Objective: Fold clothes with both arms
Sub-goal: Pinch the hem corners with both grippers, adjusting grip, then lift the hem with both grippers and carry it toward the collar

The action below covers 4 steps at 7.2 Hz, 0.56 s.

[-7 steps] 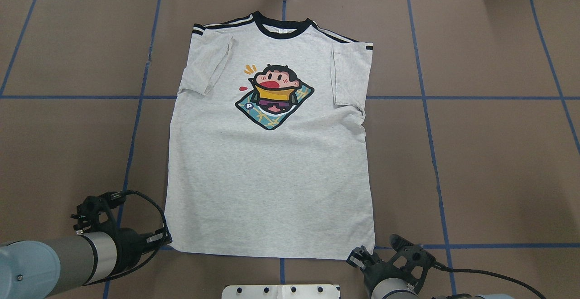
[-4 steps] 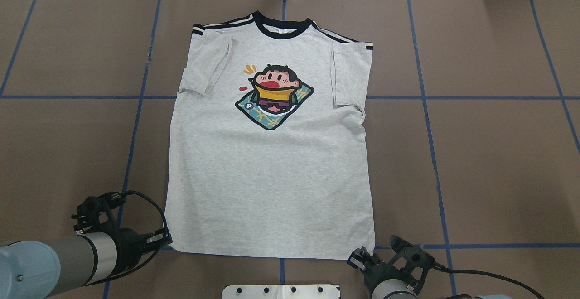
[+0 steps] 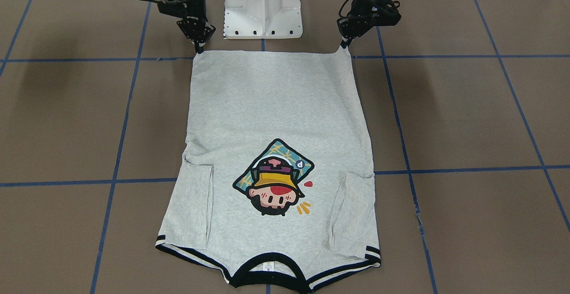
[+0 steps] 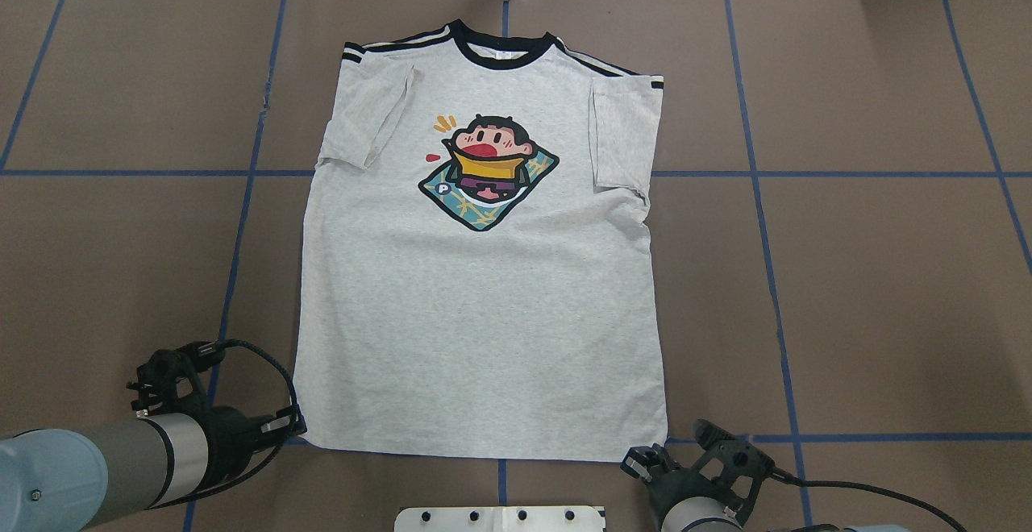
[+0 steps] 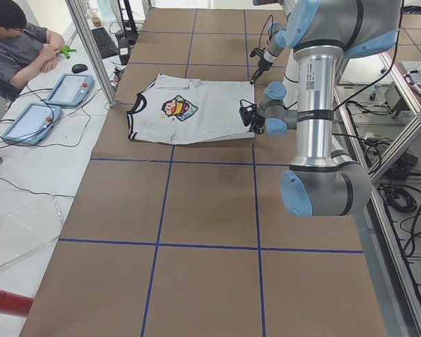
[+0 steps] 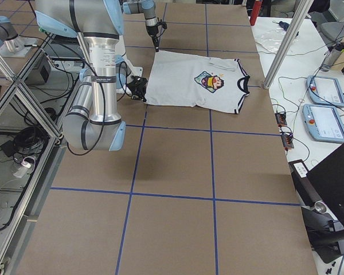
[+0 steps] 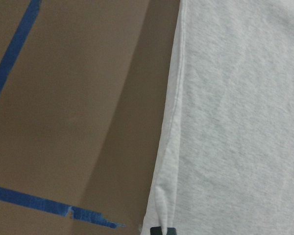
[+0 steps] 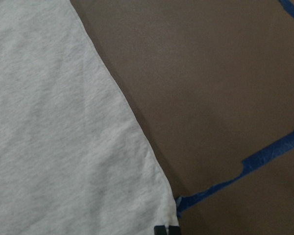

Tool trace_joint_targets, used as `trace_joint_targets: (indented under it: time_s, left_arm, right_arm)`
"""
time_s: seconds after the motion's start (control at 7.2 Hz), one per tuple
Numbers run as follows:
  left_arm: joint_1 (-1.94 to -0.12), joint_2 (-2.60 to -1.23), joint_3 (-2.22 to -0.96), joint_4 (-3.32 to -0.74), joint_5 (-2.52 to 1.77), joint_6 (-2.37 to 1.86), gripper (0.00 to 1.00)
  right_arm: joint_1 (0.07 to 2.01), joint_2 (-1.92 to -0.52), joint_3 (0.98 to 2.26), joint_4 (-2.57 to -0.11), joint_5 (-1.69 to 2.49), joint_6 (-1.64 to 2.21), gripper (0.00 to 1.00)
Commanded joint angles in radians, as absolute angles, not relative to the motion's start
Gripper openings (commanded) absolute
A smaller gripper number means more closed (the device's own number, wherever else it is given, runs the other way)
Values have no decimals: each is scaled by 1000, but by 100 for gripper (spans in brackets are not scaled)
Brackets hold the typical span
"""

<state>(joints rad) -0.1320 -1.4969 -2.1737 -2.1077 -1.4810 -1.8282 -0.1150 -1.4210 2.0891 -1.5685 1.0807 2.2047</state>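
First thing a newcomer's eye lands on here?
The grey T-shirt lies flat on the brown table, collar away from the robot, with a bright cartoon print on the chest. Next come the left gripper and right gripper, one at each hem corner on the robot's side, the left closed on the fabric edge, the right still closing.

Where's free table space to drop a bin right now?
Bare table on both sides of the T-shirt. Crowded at the robot-side hem: left gripper and right gripper at its corners, white base between.
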Motion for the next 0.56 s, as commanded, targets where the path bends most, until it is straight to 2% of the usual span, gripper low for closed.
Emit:
trace_joint_targets:
  time_s: [0.0,0.28,0.42]
  left_arm:
    - [-135,-1496,-2177,-2108,-1486,-1821,0]
    - [-143,-1468,-2277,-2065,-1509,-1783,0]
    - [-144,-1474,-2424,-1917,-1570,-1781,0]
  right_arm:
    - [-112,-1410,2177,-1717,1092,2198,0]
    - [-115,-1407,2499,-2041,1200,2198,0]
    - [-115,-1370,2667,-2216,1248,2198,0]
